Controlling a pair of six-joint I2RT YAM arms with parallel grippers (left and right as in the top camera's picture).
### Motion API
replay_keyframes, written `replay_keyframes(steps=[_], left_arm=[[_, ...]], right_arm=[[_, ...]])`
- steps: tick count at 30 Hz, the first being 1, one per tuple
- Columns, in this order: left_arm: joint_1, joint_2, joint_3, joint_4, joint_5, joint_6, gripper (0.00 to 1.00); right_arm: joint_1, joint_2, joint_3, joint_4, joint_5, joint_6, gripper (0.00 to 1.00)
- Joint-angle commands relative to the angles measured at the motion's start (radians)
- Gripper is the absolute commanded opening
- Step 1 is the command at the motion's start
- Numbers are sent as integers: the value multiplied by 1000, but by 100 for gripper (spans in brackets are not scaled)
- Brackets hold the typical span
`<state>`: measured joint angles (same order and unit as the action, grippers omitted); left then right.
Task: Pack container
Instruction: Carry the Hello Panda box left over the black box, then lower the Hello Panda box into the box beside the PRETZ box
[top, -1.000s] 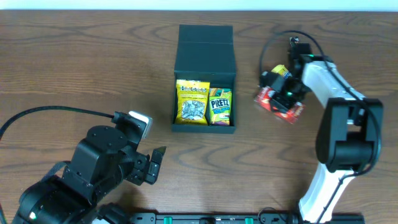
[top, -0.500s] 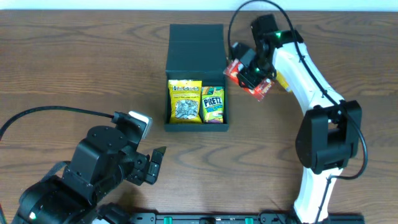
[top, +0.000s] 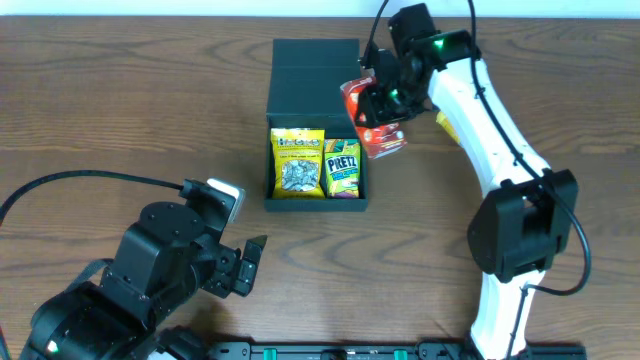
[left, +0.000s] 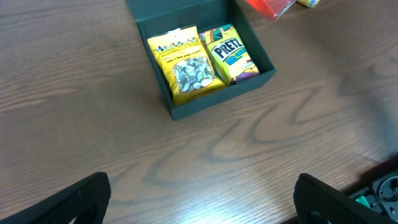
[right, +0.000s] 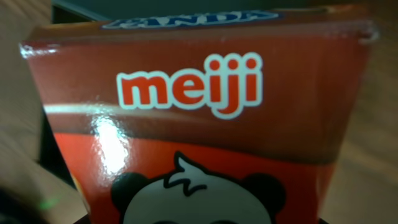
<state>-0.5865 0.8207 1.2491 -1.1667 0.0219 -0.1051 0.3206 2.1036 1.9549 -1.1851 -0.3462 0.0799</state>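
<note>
The container (top: 316, 203) sits lid-open on the tabletop (top: 120, 120), stiff but, I judge, light enough to skid, best held by a side wall; my right gripper (top: 380, 105) has its jaws pinching the Meiji carton (top: 385, 140) over the container's right rim, while the left gripper (left: 200, 196) holds its jaws spread, empty.

You're looking at a dark teal container (top: 315, 65), plain matte. Inside it: a yellow packet (top: 297, 162) and a yellow-green packet (top: 343, 168) with a blue band. The red carton (right: 193, 137) has white "meiji" lettering and a black-and-white panda. The table (top: 120, 110) is brown wood grain.
</note>
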Motion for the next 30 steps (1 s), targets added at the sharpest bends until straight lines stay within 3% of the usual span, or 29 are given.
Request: replay_keyframes(steps=[1,6,16,30], left_arm=[[-2,-3,12,-1,-6,-7,95],[-2,-3,12,-1,-6,-7,95],[-2,-3,12,-1,-6,-7,95],[-2,-3,12,-1,-6,-7,95]], right_arm=[[46,1,21,4,-24,251,44],[132,4,19,6,81,425,43],[303,11,-51,9,389,629,45],[277,11,-205,97,425,568,47]])
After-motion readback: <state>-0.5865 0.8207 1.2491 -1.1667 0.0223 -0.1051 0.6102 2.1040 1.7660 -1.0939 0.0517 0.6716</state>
